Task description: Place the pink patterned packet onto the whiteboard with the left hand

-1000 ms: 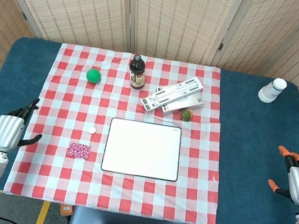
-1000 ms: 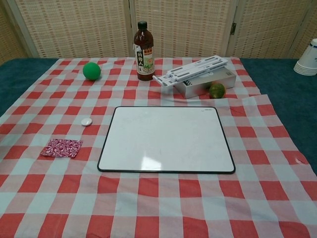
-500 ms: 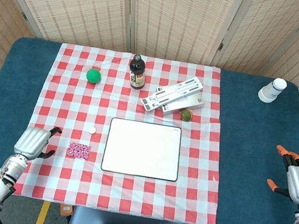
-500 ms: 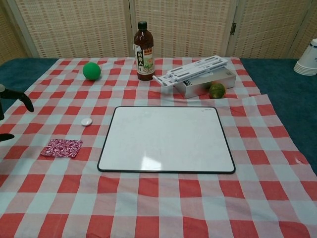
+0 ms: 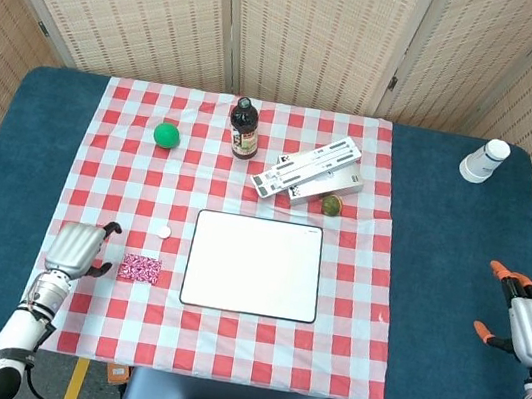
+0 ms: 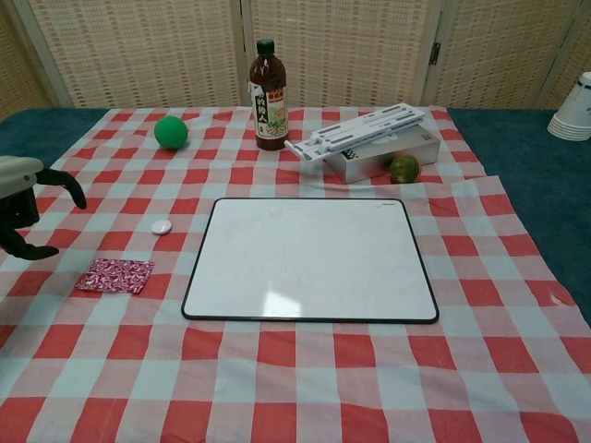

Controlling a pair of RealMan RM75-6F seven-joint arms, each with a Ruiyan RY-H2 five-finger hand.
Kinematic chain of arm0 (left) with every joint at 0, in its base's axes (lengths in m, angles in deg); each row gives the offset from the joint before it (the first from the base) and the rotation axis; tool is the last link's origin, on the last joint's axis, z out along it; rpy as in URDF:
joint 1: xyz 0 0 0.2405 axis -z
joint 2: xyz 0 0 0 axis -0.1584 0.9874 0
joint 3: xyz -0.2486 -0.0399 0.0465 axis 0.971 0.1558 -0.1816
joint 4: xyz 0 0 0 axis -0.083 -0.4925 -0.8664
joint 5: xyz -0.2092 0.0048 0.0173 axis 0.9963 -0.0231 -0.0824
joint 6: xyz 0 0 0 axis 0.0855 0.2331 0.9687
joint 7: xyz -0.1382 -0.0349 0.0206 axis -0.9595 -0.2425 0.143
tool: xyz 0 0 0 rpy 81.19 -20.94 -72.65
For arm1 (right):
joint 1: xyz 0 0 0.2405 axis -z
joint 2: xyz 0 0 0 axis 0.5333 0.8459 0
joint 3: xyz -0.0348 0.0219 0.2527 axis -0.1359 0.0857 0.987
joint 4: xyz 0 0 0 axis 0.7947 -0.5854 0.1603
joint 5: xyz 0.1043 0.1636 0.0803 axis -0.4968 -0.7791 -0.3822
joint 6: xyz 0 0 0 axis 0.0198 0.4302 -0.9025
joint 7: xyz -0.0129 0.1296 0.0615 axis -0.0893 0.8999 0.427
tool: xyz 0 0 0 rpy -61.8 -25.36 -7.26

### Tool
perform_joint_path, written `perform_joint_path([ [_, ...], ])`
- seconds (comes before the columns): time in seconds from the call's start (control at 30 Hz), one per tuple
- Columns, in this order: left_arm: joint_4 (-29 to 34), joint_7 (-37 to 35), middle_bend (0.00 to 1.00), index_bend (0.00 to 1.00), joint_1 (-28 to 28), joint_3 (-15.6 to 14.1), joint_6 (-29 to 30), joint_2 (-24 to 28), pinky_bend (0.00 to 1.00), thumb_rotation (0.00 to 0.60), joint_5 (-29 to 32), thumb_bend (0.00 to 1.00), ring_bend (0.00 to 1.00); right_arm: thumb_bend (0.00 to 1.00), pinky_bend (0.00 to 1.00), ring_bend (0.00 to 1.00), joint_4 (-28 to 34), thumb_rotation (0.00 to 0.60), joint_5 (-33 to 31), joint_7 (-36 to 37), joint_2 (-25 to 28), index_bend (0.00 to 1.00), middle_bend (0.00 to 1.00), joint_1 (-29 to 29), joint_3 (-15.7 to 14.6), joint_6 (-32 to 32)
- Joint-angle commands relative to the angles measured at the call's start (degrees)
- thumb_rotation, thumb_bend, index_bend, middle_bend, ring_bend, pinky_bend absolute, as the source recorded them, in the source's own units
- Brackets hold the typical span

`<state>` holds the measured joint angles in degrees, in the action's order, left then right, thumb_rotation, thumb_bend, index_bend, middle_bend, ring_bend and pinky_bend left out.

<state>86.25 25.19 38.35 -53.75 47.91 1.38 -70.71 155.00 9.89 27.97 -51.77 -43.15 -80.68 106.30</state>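
The pink patterned packet point(image 5: 140, 268) point(image 6: 115, 275) lies flat on the checked cloth, left of the whiteboard point(image 5: 253, 265) point(image 6: 311, 259). My left hand point(image 5: 77, 249) point(image 6: 26, 203) hovers just left of the packet, fingers apart and curved, holding nothing and not touching it. My right hand point(image 5: 529, 327) stays at the far right over the blue table cover, fingers spread and empty; the chest view does not show it.
A small white cap point(image 5: 166, 232) point(image 6: 161, 225) lies between the packet and the board's far left corner. Behind the board stand a green ball point(image 5: 166, 134), a dark bottle point(image 5: 246, 130), a white stand on a box point(image 5: 311, 171) and a small green fruit point(image 5: 331, 205). Paper cups point(image 5: 484, 160) sit far right.
My left hand has moved in from the table's left edge toward the packet, now close beside it. The packet, the board and the right hand have not moved.
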Motion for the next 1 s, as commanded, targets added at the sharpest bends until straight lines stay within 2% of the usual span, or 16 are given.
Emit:
perform_joint_path([
  [0.03,2.8,0.6,1.00,0.22,0.9,-0.6,-0.9,0.3,0.96,0.600,1.6,0.26,1.00,0.15,0.26,0.16,-0.1,0.600,0.0,0.0,-0.1,0.10,0.18,0.0,0.0,-0.1],
  [0.2,1.1,0.6,1.00,0.20,1.2,-1.0,0.7,-2.2,0.96,0.600,1.0,0.26,1.00,0.15,0.26,0.16,-0.1,0.600,0.0,-0.1,-0.1,0.10,0.18,0.0,0.0,0.0],
  [0.47,-1.3,-0.6,1.00,0.29,2.1,-1.0,-0.1,-4.0,0.96,0.600,2.4,0.27,1.00,0.15,0.26,0.16,-0.1,0.600,-0.1,0.1,0.0,0.10,0.18,-0.1,0.0,-0.2],
  [0.77,0.2,-1.1,1.00,0.26,3.6,-1.4,-3.5,-3.4,0.96,0.600,6.6,0.27,1.00,0.15,0.26,0.16,-0.1,0.600,0.0,0.5,0.1,0.10,0.18,0.2,0.1,0.4],
  [1.0,-0.3,-0.5,1.00,0.25,4.4,-1.8,-3.0,-4.0,0.96,0.600,7.6,0.26,1.00,0.15,0.26,0.16,-0.1,0.600,1.3,0.3,0.1,0.10,0.18,0.4,-0.3,1.4],
])
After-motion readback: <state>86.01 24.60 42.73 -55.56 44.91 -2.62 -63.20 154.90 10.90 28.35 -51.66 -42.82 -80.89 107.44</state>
